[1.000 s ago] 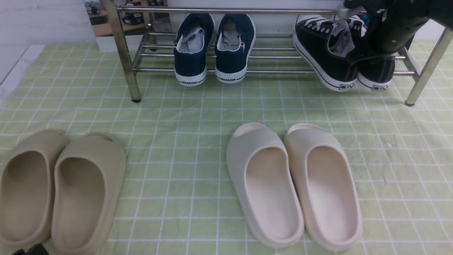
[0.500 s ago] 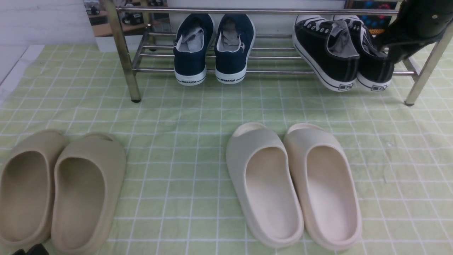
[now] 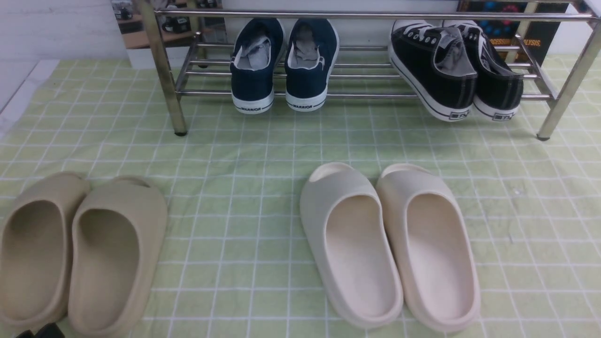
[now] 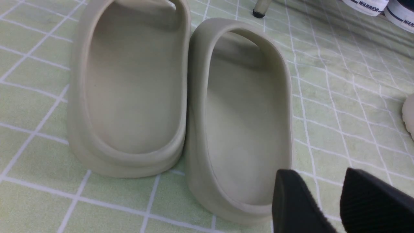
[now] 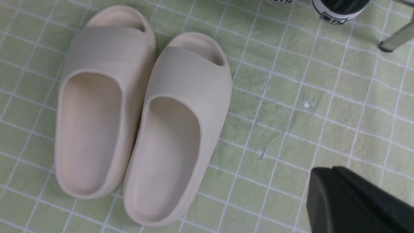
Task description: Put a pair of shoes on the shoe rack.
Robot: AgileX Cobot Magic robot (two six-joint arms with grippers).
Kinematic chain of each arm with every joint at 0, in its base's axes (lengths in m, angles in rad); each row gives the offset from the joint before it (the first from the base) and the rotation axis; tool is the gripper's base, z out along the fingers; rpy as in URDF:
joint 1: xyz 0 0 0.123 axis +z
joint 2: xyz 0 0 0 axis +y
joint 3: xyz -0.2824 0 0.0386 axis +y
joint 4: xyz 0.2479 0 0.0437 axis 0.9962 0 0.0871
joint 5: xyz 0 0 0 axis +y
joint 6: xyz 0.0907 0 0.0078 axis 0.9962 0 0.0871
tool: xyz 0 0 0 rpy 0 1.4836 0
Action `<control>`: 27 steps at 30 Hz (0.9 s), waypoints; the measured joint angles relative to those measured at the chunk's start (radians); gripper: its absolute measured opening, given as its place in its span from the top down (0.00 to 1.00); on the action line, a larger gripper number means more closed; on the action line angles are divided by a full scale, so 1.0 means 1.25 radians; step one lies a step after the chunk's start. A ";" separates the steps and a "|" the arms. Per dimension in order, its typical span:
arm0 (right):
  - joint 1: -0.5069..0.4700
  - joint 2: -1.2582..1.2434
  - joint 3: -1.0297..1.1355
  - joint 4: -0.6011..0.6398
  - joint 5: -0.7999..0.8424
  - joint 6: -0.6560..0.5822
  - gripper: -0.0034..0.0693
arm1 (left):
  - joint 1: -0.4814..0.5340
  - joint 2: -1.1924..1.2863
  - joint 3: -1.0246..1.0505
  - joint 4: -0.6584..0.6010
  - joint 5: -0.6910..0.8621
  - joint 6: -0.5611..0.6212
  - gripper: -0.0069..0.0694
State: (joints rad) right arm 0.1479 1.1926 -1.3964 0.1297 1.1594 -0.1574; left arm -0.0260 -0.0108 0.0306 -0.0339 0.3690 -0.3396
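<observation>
The pair of shoes, two black canvas sneakers with white soles, lies on the right end of the shoe rack, heels toward me and the left one tilted over the front rail. Both heels show in the right wrist view. My right gripper is shut with nothing in it, above the green cloth beside the cream slides, and is out of the front view. My left gripper stands open and empty at the heel of the nearer beige slide.
Navy WARRIOR sneakers sit on the rack's left half. A beige pair of slides lies front left, a cream pair front centre, on the green checked cloth. Rack legs stand at both ends.
My right arm has pulled away from the black sneakers and left the front view, its jaws closing empty. The sneakers stay on the rack. The left arm has not moved.
</observation>
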 joint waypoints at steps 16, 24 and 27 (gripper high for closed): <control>0.000 -0.507 0.431 -0.019 -0.298 0.012 0.95 | 0.000 0.000 0.000 0.000 0.000 0.000 0.60; 0.000 -0.578 0.518 -0.019 -0.276 0.012 0.95 | 0.000 0.000 0.000 0.000 0.000 0.000 0.60; 0.000 -0.578 0.537 -0.019 -0.263 0.012 0.95 | 0.000 0.000 0.000 0.000 0.000 0.000 0.60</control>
State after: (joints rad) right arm 0.1479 0.4701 -0.7255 0.1059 0.8307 -0.1420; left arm -0.0260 -0.0108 0.0306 -0.0339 0.3690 -0.3396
